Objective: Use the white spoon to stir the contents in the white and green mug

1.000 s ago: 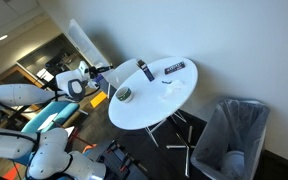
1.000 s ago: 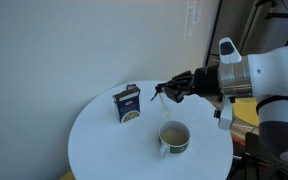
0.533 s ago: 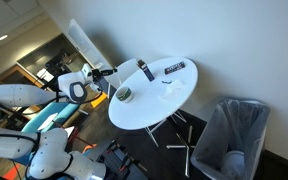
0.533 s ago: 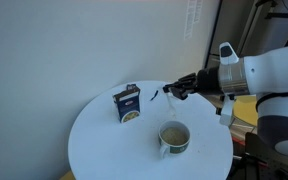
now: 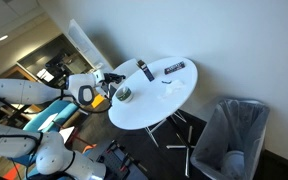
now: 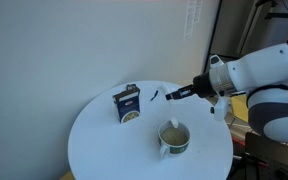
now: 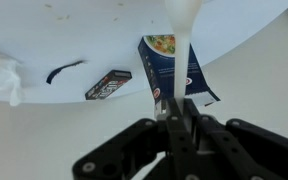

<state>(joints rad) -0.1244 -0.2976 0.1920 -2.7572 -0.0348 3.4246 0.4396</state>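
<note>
Reaches in from the right edge, wrist tilted down-left, with gripper [image 6: 176, 94] above the white and green mug [image 6: 174, 139] at lower centre. Pinches the white spoon [image 7: 183, 30], fingers nearly together.

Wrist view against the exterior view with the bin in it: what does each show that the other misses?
Only the wrist view plainly shows the white spoon clamped in the gripper, and the food picture on the face of the blue box. Only the exterior view shows the white and green mug, the bin on the floor and the robot's arm. Both show the white table, the box and the flat dark bar.
</note>
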